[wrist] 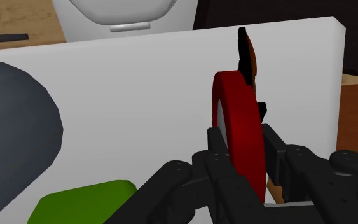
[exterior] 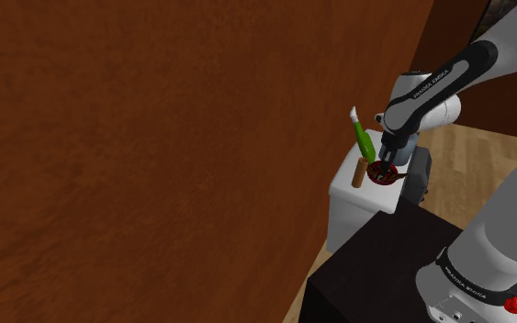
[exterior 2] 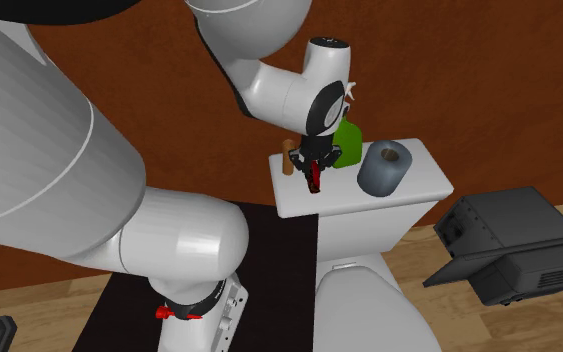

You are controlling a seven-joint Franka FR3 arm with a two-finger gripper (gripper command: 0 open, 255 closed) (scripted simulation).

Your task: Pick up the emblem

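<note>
Toilet tank lid (exterior 2: 419, 185) shot, emblem (wrist: 238, 127) grabbed

On the white lid: a grey roll (exterior 2: 383, 167), then a green bottle (exterior 2: 347, 140). The black gripper (wrist: 244, 143) is clamped on the red emblem, which stands on edge between its fingers low over the lid, near the bottle. A little brown peg (exterior 2: 288, 158) stands just beside it.

arm: extended, wrist down | gripper (wrist: 242, 145): clamped on emblem (wrist: 233, 108)

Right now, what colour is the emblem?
The emblem is red with black and orange-brown parts, clasped in the gripper; wrist view shows it best.
</note>
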